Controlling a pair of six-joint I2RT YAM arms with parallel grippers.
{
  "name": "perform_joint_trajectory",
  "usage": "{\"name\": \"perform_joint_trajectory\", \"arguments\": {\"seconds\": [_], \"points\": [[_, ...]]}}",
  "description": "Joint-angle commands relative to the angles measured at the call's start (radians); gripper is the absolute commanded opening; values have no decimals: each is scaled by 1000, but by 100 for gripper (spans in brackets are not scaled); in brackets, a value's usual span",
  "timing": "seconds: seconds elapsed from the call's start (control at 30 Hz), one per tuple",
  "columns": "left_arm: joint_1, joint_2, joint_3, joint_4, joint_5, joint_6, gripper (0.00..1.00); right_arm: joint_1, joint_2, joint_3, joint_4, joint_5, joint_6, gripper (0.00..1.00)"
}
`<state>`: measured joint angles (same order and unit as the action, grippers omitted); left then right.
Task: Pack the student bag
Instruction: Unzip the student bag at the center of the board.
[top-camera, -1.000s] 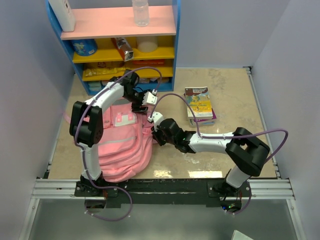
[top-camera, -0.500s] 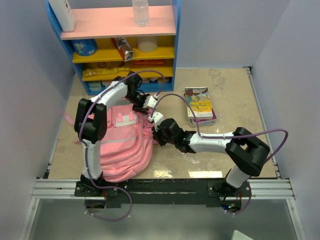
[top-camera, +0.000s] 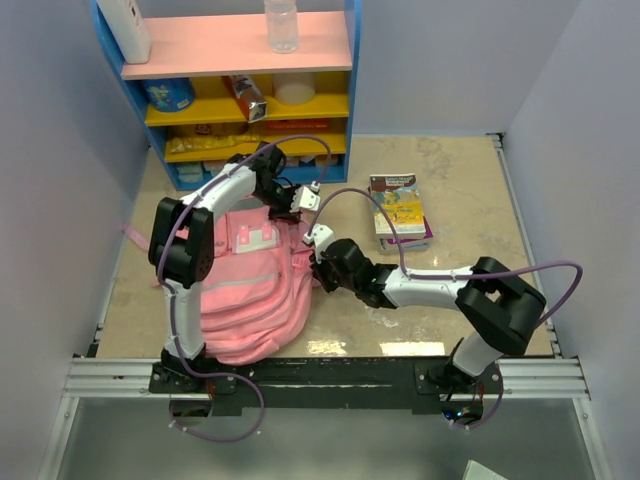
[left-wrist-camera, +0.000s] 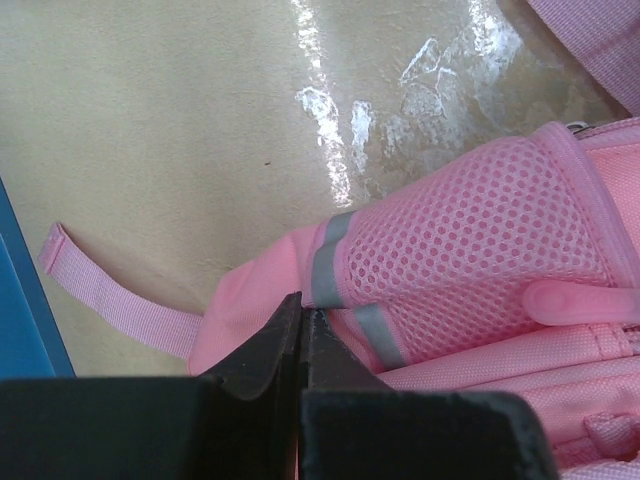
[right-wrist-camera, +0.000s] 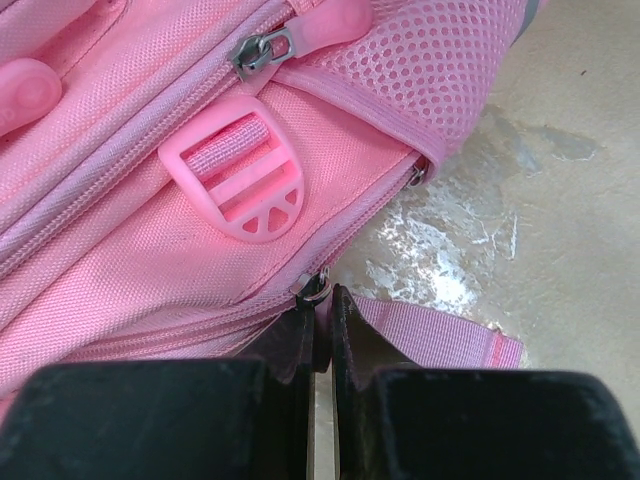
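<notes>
The student bag, a big pink backpack, lies flat on the left of the table. My left gripper is at its far right corner. In the left wrist view, that gripper is shut on a fold of the bag's pink fabric, beside a grey strip and the mesh side pocket. My right gripper is at the bag's right edge. In the right wrist view, it is shut on a zip pull, whose metal ring shows at the tips. A pink buckle sits just above.
A stack of books lies right of the bag. Behind it stands a blue shelf unit with snacks and a bottle. A loose pink strap trails on the table near the shelf's blue edge.
My left gripper has swung a little right to the bag's far corner and closed. The right gripper has stayed shut and shifted slightly, and the bag's right edge moved with it.
</notes>
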<state>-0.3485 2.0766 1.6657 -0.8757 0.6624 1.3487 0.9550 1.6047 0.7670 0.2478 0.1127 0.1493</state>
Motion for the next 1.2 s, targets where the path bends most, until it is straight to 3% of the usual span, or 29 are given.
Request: {"name": "perform_joint_trajectory", "arguments": {"seconds": [0.0,0.17,0.53,0.73,1.17], "points": [[25,-29,22,104,-53,-59,0,5,-77,-21,36,1,9,0],[28,-15,40,161,-133,-172,0,7,-117,-32,-16,5,-1,0],[71,3,40,155,-294,-227,0,62,-143,-20,-120,35,-19,0],[94,11,16,207,-409,-299,0,122,-144,31,-217,130,-40,0],[190,39,46,256,-550,-410,0,174,-176,3,-245,180,12,0]]}}
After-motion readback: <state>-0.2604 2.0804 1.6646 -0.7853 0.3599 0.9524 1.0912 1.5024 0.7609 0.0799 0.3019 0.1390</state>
